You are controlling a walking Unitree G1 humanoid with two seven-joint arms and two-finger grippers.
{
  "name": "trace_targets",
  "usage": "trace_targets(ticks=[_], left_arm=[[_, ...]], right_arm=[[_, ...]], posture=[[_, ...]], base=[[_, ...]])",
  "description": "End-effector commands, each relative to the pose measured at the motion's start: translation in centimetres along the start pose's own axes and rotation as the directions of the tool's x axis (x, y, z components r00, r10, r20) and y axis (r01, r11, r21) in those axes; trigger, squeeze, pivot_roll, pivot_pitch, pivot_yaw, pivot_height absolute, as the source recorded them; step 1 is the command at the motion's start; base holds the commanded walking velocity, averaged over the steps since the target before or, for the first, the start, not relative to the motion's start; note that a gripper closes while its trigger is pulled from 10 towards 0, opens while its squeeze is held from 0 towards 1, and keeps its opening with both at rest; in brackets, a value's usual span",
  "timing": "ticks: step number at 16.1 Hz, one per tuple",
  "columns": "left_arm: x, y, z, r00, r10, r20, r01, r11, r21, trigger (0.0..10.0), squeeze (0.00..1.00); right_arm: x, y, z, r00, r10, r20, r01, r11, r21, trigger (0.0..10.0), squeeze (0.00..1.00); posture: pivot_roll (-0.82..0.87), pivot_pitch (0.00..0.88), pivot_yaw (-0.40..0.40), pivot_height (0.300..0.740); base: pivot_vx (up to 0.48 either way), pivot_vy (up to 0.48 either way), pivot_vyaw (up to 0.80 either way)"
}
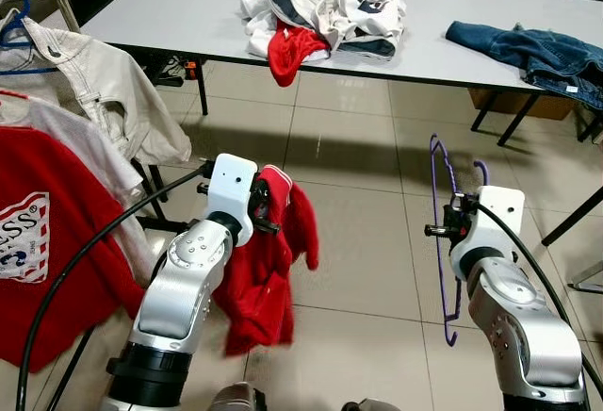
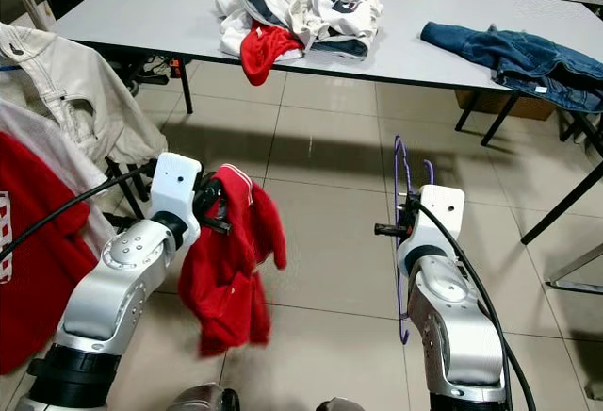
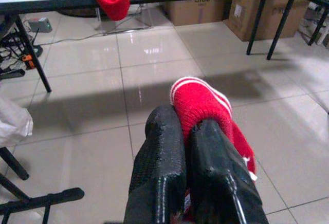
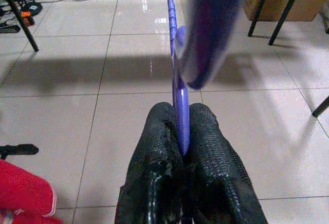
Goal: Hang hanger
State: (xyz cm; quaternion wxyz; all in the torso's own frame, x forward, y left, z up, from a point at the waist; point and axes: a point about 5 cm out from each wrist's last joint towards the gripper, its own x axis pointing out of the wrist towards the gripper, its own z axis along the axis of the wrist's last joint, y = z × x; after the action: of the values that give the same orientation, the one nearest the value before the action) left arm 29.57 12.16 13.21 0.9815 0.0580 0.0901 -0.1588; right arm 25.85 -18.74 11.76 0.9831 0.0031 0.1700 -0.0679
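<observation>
The right gripper [image 4: 180, 147] is seen pinched on a thin purple plastic hanger [image 1: 443, 241], its two black fingers [image 4: 211, 152] pressed against either side of the hanger's flat bar; the hanger is held upright and edge-on, its frame running both above the fingers and below them toward the floor, with a blurred purple part of it seen close in front of the wrist camera; beyond this claw a pale tiled floor [image 1: 358, 232] is spread, and farther out a long grey table [image 1: 170, 6] is stood on dark legs.

The left gripper [image 3: 187, 147] is seen clamped on a red knitted garment with white stripes at its cuff [image 1: 273, 260]; the cloth is bunched between the fingers, with the striped cuff poking out past the fingertips and the rest hung down beside the silver arm; the hanger is kept well apart from this garment, off to its right.

To the left of the left claw, a red printed top [image 1: 47, 241] and a cream jacket [image 1: 104, 81] are hung; on the table beyond, a heap of white and red clothes [image 1: 320, 6] and a blue denim garment [image 1: 528, 48] are laid.
</observation>
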Motion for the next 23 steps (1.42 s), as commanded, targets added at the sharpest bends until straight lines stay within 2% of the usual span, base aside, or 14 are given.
trace_targets(ticks=[1,6,10,11,13,16,18,21,23], left_arm=[[0.3,-0.2,1.4,0.998,-0.006,0.060,0.005,1.000,0.017,10.0,0.00],[0.4,-0.1,1.4,0.998,0.007,0.068,-0.008,1.000,0.017,10.0,0.00],[0.4,0.6,2.0,0.995,0.033,0.092,-0.037,0.999,0.035,10.0,0.00],[0.4,1.1,2.6,0.993,0.042,0.114,-0.046,0.998,0.035,10.0,0.00],[0.5,1.5,3.4,0.989,0.043,0.143,-0.048,0.998,0.031,10.0,0.00],[0.2,0.5,2.9,0.988,0.034,0.151,-0.033,0.999,-0.009,10.0,0.00],[0.3,0.6,2.9,0.988,0.050,0.147,-0.048,0.999,-0.019,10.0,0.00],[0.5,0.7,3.2,0.985,0.066,0.161,-0.061,0.998,-0.033,10.0,0.00],[0.0,0.4,2.5,0.986,0.071,0.153,-0.065,0.997,-0.045,10.0,0.00]], right_arm=[[0.2,-0.6,0.0,1.000,-0.018,0.002,0.018,1.000,-0.002,10.0,0.00],[0.2,-0.8,0.2,1.000,-0.011,0.018,0.011,1.000,-0.008,10.0,0.00],[0.1,-2.2,1.8,0.997,0.020,0.080,-0.016,0.999,-0.049,10.0,0.00],[0.0,-2.8,3.1,0.991,0.081,0.111,-0.071,0.993,-0.092,10.0,0.00],[-0.4,-3.1,3.9,0.977,0.181,0.111,-0.156,0.967,-0.202,10.0,0.00],[-1.0,-2.4,3.4,0.964,0.247,0.103,-0.222,0.953,-0.205,10.0,0.00],[-1.3,-1.5,3.7,0.954,0.275,0.116,-0.250,0.949,-0.190,10.0,0.00],[-1.4,-1.3,3.7,0.950,0.288,0.117,-0.265,0.947,-0.184,10.0,0.00],[-1.6,-1.2,3.0,0.952,0.290,0.100,-0.270,0.946,-0.177,10.0,0.00]], posture=[[0.09,0.051,-0.040,0.740],[0.08,0.042,-0.038,0.740],[0.09,0.037,-0.030,0.740],[0.08,0.032,-0.023,0.740],[0.07,0.019,-0.023,0.740],[0.05,0.004,-0.028,0.740],[0.04,0.000,-0.025,0.740],[0.04,0.000,-0.034,0.740],[0.04,0.000,-0.047,0.740]], base=[[0.000,0.000,0.00],[0.000,0.000,0.00],[0.000,0.000,0.00],[0.000,0.000,0.00],[0.000,0.000,0.00],[0.000,0.000,0.00],[0.000,0.000,0.00],[0.000,0.000,0.00],[0.120,0.000,0.00]])
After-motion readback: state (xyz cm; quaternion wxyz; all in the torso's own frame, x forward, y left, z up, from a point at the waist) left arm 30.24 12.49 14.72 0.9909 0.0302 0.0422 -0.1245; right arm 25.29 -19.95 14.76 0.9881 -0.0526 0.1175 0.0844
